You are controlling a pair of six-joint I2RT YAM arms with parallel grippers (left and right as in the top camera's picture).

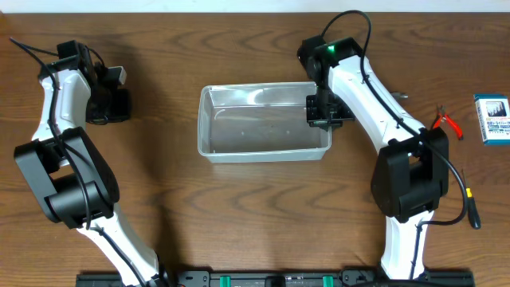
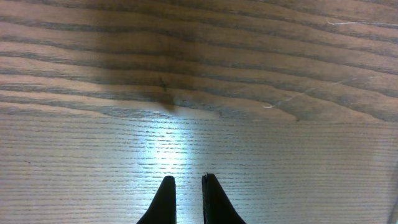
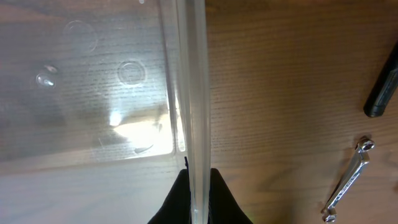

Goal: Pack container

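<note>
The clear plastic container (image 1: 263, 121) sits at the middle of the table and nothing shows inside it. My right gripper (image 1: 323, 112) is shut on its right wall; in the right wrist view the rim (image 3: 194, 93) runs between the two fingers (image 3: 199, 177). My left gripper (image 1: 107, 100) is at the far left of the table, away from the container. In the left wrist view its fingers (image 2: 186, 182) are nearly together over bare wood with nothing between them.
Red-handled pliers (image 1: 448, 122) and a blue-and-white box (image 1: 492, 118) lie at the right edge. A small metal wrench (image 3: 347, 180) and a black handle (image 3: 382, 93) lie on the wood right of the container. A black screwdriver lies near the right arm's base.
</note>
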